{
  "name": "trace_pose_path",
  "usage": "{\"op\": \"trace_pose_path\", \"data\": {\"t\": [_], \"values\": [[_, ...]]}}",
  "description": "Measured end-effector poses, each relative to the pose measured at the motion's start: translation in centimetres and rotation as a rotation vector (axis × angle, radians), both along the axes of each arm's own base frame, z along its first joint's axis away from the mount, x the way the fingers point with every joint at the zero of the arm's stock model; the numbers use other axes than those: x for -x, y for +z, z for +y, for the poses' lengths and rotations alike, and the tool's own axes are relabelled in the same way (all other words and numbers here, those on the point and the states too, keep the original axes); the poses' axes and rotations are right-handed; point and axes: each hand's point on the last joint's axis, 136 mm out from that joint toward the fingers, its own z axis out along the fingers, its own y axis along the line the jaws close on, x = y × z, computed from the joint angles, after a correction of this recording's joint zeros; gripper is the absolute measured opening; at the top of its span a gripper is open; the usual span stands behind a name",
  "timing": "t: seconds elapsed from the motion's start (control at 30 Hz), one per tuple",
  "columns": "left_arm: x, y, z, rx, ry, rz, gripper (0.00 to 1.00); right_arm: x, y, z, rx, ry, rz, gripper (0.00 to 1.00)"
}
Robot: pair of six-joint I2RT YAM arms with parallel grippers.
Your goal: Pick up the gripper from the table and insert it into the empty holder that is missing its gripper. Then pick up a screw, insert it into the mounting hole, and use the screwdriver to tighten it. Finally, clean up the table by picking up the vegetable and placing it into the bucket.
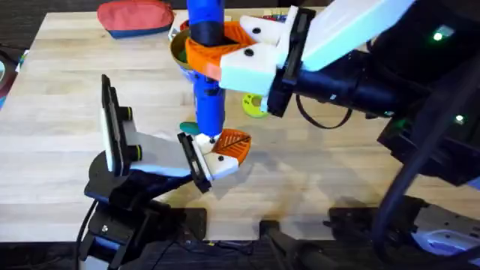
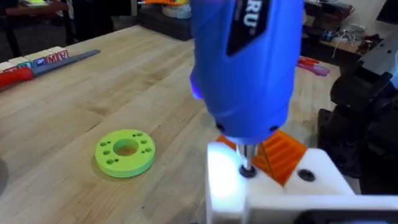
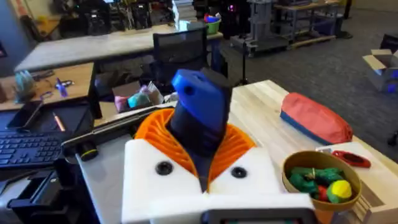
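At the middle of the tabletop [image 1: 67, 135], the right gripper [image 1: 225, 46] holds the blue screwdriver [image 1: 207, 82] upright, its orange pads closed around the upper body. The thin tip comes down onto the left gripper [image 1: 221, 154], which lies low over the wood with a white mount and an orange ribbed tip on top. From the left wrist view the tip meets a dark screw [image 2: 247, 170] seated in the white mount [image 2: 273, 186] beside the orange tip [image 2: 283, 152]; whether those jaws are apart or together I cannot tell.

So the tightening step looks to be in hand, though on the finger mount and not on the green disc [image 2: 125, 152], which lies apart on the wood with its centre hole empty. The teal vegetable [image 1: 188, 129] lies just behind the screwdriver shaft, not yet in the bucket [image 3: 320, 177], which stands at the far side with coloured toy pieces inside.

Next calls for keeping the tool upright and centred on the screw head with light downward pressure while it turns, the left arm steady. After that, 1 item is left: the vegetable goes to the bucket.
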Motion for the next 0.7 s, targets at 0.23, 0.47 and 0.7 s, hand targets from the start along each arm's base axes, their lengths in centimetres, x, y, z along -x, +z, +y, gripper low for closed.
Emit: {"op": "trace_pose_path", "data": {"t": [0.23, 0.47, 0.7], "values": [[0.0, 0.0, 0.0, 0.000, 0.000, 0.000, 0.005, 0.0, 0.0, 0.0, 0.001, 0.000, 0.005, 0.006], [0.0, 0.0, 0.0, 0.000, 0.000, -0.001, 0.005, 0.0, 0.0, 0.0, 0.000, 0.000, 0.004, 0.006], [0.0, 0.0, 0.0, 0.000, 0.000, -0.001, 0.005, 0.4, 4.8, -0.8, -0.154, -0.005, -0.141, 0.006]]}}
